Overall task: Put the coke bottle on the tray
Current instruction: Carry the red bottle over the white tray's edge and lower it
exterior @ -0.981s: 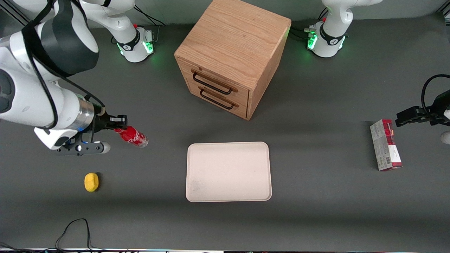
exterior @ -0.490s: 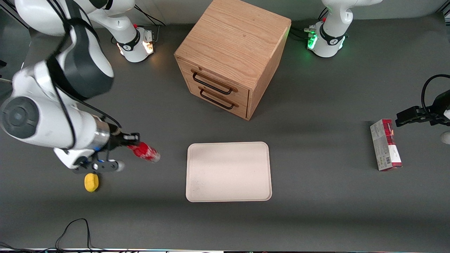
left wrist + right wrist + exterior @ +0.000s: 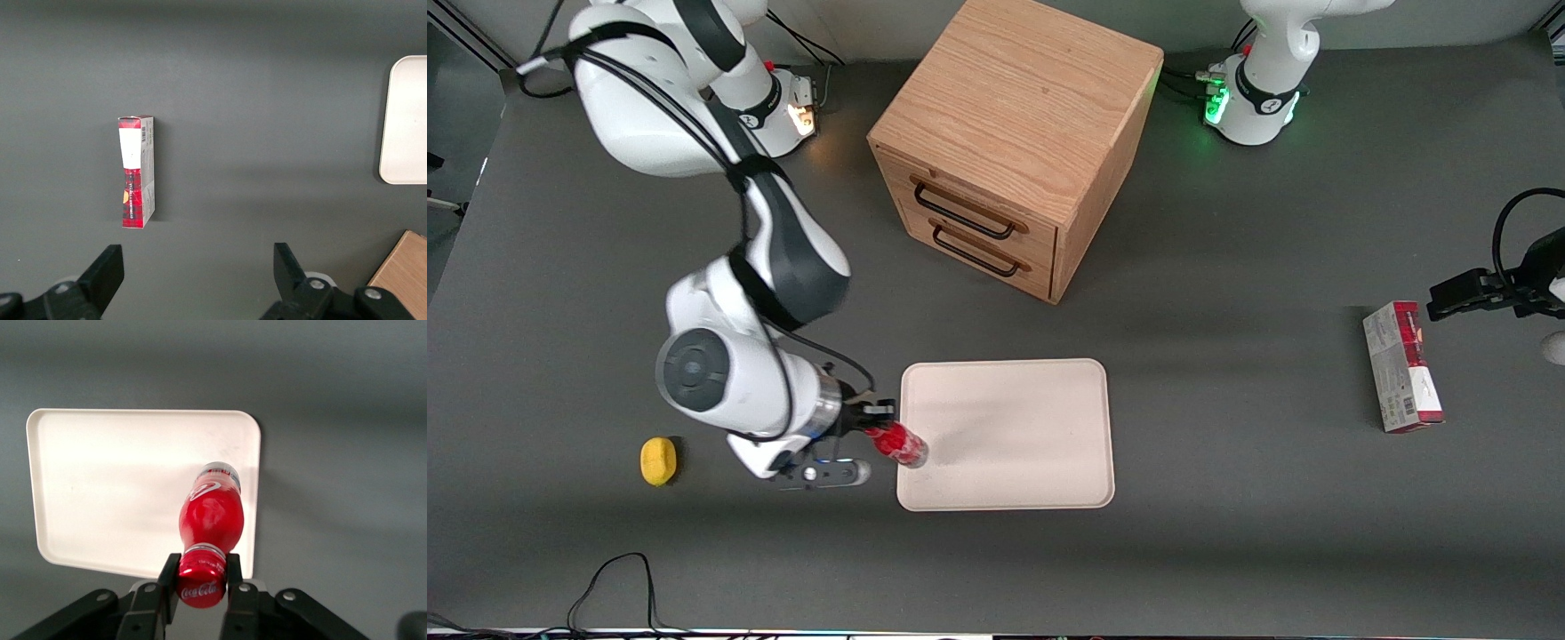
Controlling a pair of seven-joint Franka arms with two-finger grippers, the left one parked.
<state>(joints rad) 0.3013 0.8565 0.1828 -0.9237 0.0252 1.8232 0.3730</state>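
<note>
The small red coke bottle (image 3: 898, 444) hangs tilted in my gripper (image 3: 876, 425), held by its red cap. Its clear base is over the tray's edge on the working arm's side. The cream-white tray (image 3: 1014, 444) lies flat in front of the wooden cabinet, nearer to the front camera. In the right wrist view the gripper (image 3: 201, 577) is shut on the bottle's cap, and the bottle (image 3: 212, 513) points down over the tray (image 3: 113, 487) near its rim. The bottle is above the tray; I cannot tell whether it touches.
A wooden drawer cabinet (image 3: 1009, 142) with two black handles stands farther from the front camera than the tray. A yellow lemon-like object (image 3: 658, 460) lies toward the working arm's end. A red-and-grey carton (image 3: 1402, 366) lies toward the parked arm's end, also in the left wrist view (image 3: 137, 171).
My gripper has carried the coke bottle from the working arm's end of the table toward the tray and nearer the front camera; the bottle now hangs over the tray's edge.
</note>
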